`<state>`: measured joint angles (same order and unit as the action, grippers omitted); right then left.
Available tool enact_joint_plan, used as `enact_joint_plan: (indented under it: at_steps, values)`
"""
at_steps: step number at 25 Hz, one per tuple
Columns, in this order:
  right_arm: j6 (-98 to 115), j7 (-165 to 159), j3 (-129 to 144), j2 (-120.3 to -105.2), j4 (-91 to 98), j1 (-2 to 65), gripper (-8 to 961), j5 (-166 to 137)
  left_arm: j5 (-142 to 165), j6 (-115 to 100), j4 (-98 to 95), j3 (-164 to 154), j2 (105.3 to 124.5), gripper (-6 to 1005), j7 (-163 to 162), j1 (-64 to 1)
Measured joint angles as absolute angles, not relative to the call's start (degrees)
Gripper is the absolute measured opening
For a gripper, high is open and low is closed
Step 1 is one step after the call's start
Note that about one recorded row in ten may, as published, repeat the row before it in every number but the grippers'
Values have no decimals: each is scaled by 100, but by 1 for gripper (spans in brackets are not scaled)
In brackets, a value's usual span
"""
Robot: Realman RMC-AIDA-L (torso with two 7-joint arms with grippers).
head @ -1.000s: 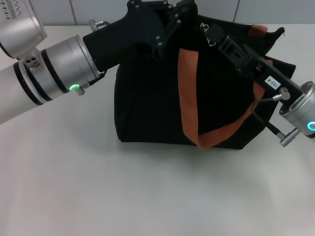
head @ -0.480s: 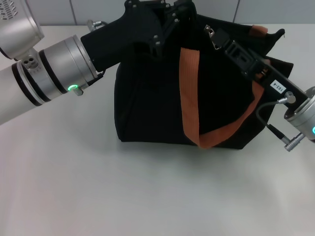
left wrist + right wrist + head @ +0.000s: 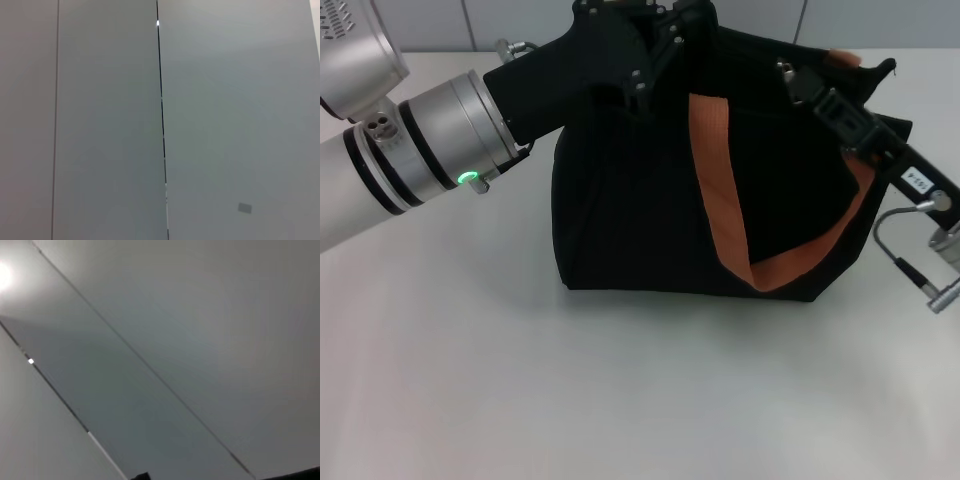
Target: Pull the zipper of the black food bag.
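Note:
The black food bag (image 3: 620, 200) stands on the white table in the head view, with an orange strap (image 3: 720, 200) hanging down its front. My left gripper (image 3: 670, 25) is at the bag's top edge near the back left and looks shut on the fabric there. My right gripper (image 3: 790, 75) reaches in from the right along the bag's top and is shut on the small silver zipper (image 3: 785, 68). Both wrist views show mostly grey wall panels, with bits of something black at the right one's bottom edge.
The white table (image 3: 620, 400) spreads in front of and beside the bag. A tiled wall runs behind it. My left arm crosses the table's left side, and my right arm's cable loop (image 3: 900, 240) hangs at the right edge.
My right gripper has moved to the right along the bag's top edge, taking the silver zipper tab with it. The orange strap has shifted right. The left gripper has held its place.

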<state>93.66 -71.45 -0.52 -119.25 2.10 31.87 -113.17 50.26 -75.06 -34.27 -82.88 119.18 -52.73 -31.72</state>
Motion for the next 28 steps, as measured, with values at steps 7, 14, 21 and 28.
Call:
enact_joint_plan:
  at_steps: [7,14,21,28]
  values:
    - [9431,-7195,-259,-11924,259,2985,-3,-11311,5016,-7506,-3425,-8274,11918,101,-5267,-3166]
    - [9443,-7307,-396,-11918,388,2825,-3,-11311,4937,-7506,-3405,-8282,11918,105,-5190,-3164]
    - [9797,-7201,-680,-11918,528,2579,-3,-11311,4934,-7506,-3393,-8286,11918,110,-5186,-3164]
    - [10755,-6447,-894,-11926,632,2347,54,-11308,4931,-7499,-3369,-8295,11918,115,-5185,-3164]
